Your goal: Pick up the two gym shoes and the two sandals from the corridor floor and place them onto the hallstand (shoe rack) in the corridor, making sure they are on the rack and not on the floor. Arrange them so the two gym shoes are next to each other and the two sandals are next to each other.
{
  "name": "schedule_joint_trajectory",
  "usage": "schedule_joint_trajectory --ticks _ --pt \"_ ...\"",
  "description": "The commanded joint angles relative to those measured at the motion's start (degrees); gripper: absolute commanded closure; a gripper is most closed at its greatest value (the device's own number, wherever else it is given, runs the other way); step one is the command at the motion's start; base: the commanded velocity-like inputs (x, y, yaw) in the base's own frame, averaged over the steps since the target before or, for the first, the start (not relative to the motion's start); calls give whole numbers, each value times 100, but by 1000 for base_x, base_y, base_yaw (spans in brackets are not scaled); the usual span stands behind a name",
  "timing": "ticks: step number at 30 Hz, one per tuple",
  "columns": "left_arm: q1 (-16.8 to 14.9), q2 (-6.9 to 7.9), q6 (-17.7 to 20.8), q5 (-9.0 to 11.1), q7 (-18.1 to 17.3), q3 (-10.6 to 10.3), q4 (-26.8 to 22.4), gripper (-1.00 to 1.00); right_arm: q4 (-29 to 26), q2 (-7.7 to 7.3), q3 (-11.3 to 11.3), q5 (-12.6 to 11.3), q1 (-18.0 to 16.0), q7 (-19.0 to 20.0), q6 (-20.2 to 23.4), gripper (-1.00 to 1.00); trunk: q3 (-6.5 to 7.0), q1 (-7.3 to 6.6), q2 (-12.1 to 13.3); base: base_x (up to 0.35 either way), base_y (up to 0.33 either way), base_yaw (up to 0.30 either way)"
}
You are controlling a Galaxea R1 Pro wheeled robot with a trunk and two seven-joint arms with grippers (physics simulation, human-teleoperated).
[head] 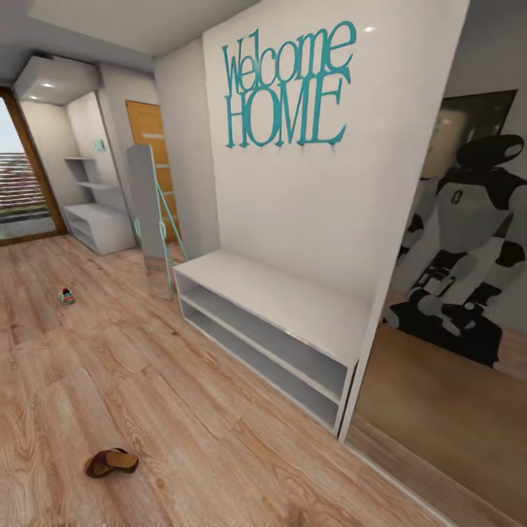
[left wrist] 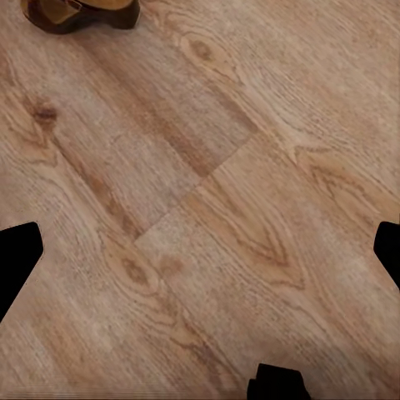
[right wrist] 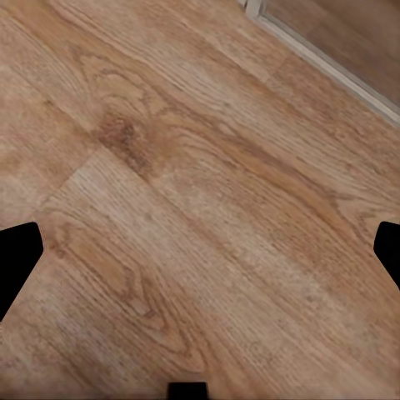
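Two of the four pieces of footwear can be made out: a brown sandal lies on the corridor floor well in front of the hallstand, off its near end, and a gym shoe lies far beyond the hallstand's far end. Nothing is seen on the hallstand's flat top or in its two long open shelves. Both grippers' fingertips are seen spread wide at the frame edges, with nothing between them but planks. A miss would be likely if the sandal were approached from above, its low, open-backed, glossy leather-look shape offering little to clamp. Pairs could also be split on the rack, since their partners are not located. The hallstand is smooth, matte, light grey; the floor is wood-grained.
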Motion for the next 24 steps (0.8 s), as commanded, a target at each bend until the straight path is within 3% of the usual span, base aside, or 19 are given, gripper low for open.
schedule_joint_trajectory --ticks 1,12,24 --pt "-5 -2 -31 6 5 8 8 -100 3 -1 -3 4 -2 -2 -17 -100 -13 0 -3 -1 8 188" --pt "32 0 -407 6 5 10 50 -100 13 -3 -3 10 -2 -2 -20 -100 -88 0 -3 0 1 188" --pt "47 -5 -435 6 5 10 51 -100 8 -3 -3 13 -2 -2 -23 -100 -170 0 -3 0 0 188"
